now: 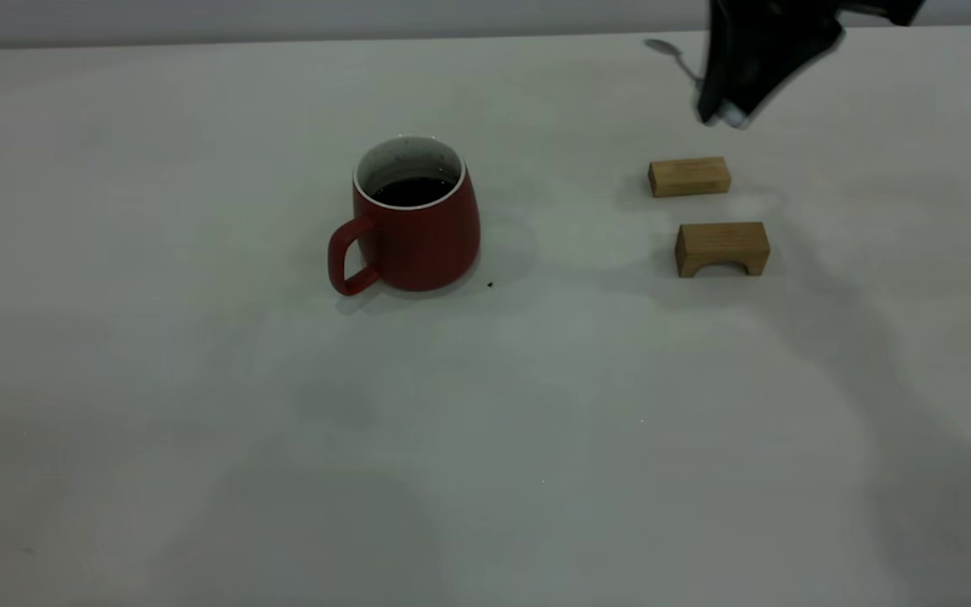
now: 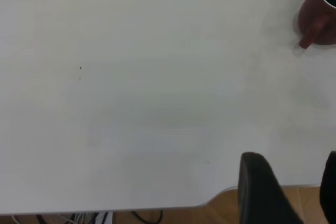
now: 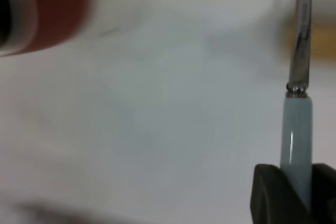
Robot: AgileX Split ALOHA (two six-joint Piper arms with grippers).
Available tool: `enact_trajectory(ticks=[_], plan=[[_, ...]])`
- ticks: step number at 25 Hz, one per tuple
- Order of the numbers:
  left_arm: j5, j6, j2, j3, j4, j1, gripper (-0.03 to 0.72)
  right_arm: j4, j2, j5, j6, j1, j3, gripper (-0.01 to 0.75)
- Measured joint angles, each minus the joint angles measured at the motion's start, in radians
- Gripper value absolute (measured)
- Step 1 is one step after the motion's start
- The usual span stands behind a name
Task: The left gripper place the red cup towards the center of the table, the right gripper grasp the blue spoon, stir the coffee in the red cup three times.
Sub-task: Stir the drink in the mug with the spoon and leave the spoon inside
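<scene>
Tabletop [image 1: 199, 438], plain off-white, lay bare across the near half in the exterior view. Mid-table sat the dark red ceramic mug [image 1: 415, 221], upright, loop handle toward the near left, white speckled inside showing above dark coffee [image 1: 412, 190]; it seemed already set at the centre, so the placing step was judged done. To its right and well apart stood two tan wooden blocks: an arched one [image 1: 722, 249] nearer, a plain bar [image 1: 689, 176] just beyond, probably the rest from which the spoon was taken. Farther back, above and beyond the bar, hung the black right gripper [image 1: 726, 114], raised off the table, fingers clamped on the pale-blue handle of the small metal spoon [image 1: 669, 52], whose grey bowl pointed left, toward the mug's side. The right wrist view showed the handle [image 3: 295, 140] pinched between the two pads [image 3: 268, 195], shaft running out ahead, which looked like a grip suited to dipping. Left gripper [image 2: 294, 192] hovered off the table's edge, well apart from the mug [image 2: 318, 17], fingers spread with nothing between; judged parked clear so stirring had room.
</scene>
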Motion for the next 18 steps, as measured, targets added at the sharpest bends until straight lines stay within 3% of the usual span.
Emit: enact_trajectory(ticks=[5,10,13,18], plan=[[0.000,0.000,0.000,0.000,0.000,0.000,0.355,0.472,0.001,0.077,0.037,0.000,-0.032,0.137],[0.000,0.000,0.000,0.000,0.000,0.000,0.355,0.759,0.001,0.080,0.076,0.000,-0.032,0.137],[0.000,0.000,0.000,0.000,0.000,0.000,0.355,0.878,0.002,0.080,0.241,0.008,-0.032,0.137],[0.000,0.000,0.000,0.000,0.000,0.000,0.355,0.951,0.005,0.055,0.676,0.059,-0.032,0.137]])
